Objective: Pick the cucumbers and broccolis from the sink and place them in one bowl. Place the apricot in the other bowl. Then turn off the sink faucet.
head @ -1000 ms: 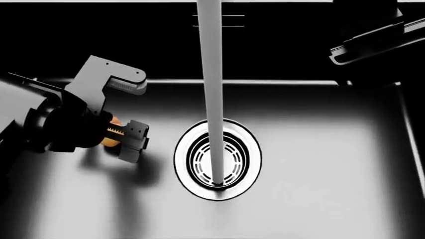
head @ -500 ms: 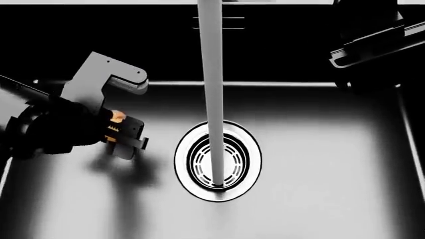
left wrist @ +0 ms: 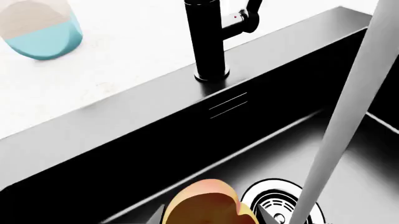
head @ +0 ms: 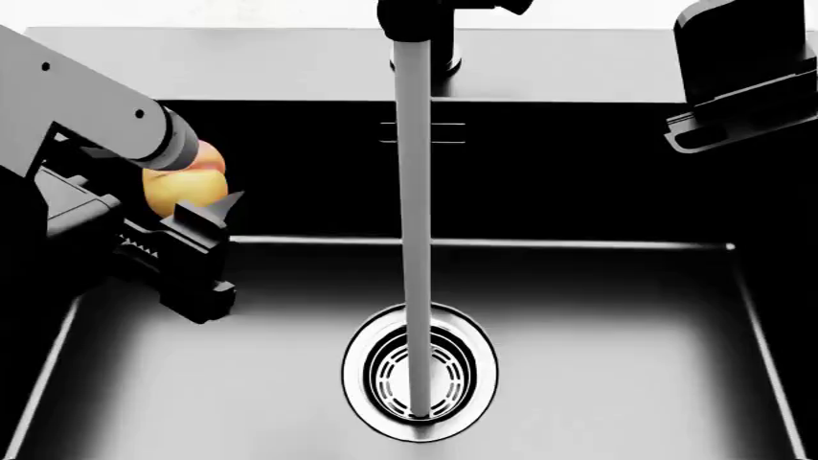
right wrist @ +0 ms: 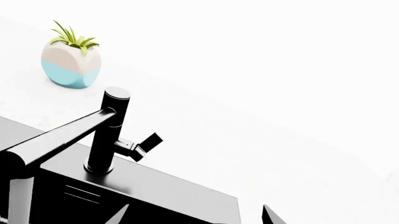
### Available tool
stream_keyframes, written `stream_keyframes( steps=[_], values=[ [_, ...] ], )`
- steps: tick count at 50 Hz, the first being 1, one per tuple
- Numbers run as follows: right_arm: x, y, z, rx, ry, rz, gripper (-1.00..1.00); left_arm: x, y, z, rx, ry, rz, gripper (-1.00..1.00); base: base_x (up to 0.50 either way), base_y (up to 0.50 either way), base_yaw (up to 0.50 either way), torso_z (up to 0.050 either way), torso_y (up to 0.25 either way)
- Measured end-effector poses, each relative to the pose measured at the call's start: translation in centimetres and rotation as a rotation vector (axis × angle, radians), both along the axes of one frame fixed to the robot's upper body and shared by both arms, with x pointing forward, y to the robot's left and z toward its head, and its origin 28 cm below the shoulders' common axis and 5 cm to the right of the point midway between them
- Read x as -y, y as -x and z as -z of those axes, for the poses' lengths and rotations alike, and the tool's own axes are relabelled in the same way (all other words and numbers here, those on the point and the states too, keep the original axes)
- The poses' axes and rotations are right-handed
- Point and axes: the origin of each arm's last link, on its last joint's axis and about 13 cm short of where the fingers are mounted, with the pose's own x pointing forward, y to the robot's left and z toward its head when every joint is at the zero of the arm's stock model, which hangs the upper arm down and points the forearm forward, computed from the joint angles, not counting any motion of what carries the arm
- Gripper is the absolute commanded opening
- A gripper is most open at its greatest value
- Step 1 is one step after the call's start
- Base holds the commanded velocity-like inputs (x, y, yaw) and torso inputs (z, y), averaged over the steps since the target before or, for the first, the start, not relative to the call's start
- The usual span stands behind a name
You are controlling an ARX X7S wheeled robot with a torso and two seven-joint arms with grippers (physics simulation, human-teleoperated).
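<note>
My left gripper (head: 190, 196) is shut on the yellow-orange apricot (head: 183, 184), held above the left part of the black sink (head: 614, 316), near its back wall. In the left wrist view the apricot (left wrist: 206, 205) fills the space between the fingertips of the left gripper (left wrist: 209, 215). The black sink faucet (head: 435, 34) runs, its water stream (head: 412, 220) falling into the chrome drain (head: 420, 376). My right gripper (head: 738, 91) hangs open and empty over the back right rim. Its wrist view shows the faucet (right wrist: 104, 135) and the side lever (right wrist: 147, 143). Cucumbers, broccolis and both bowls are out of view.
A small white and blue planter (right wrist: 70, 59) stands on the white counter behind the faucet. The black rim (head: 256, 62) runs along the back of the basin. The sink floor (head: 601, 383) shows only the drain.
My left gripper has risen from the sink floor with the apricot, moving toward the back left. The head view has tilted up, so the faucet base and back rim now show.
</note>
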Motion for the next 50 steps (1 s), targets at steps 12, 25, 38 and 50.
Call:
stream_keyframes(
  steps=[12,25,38,50],
  values=[
    [0.0,0.9,-0.4,0.016,0.01,0.006,1.0,-1.1,3.8,-2.0,0.103,0.001,0.002,-1.0,0.0,0.0,0.0,-0.03,0.25],
    [-0.1,1.3,-0.6,0.029,0.024,0.007,1.0,-1.9,5.5,-2.7,0.142,0.013,-0.001,-1.0,0.0,0.0,0.0,-0.031,0.25],
    [-0.3,1.3,-0.7,0.032,0.036,0.007,1.0,-2.2,6.2,-2.9,0.156,0.021,0.003,-1.0,-0.04,0.01,0.0,-0.027,0.225],
    [-0.5,1.6,-1.3,0.043,0.062,0.024,1.0,-2.5,6.4,-3.8,0.173,0.048,-0.002,-1.0,-0.5,0.12,0.0,0.0,0.0]
  ],
)
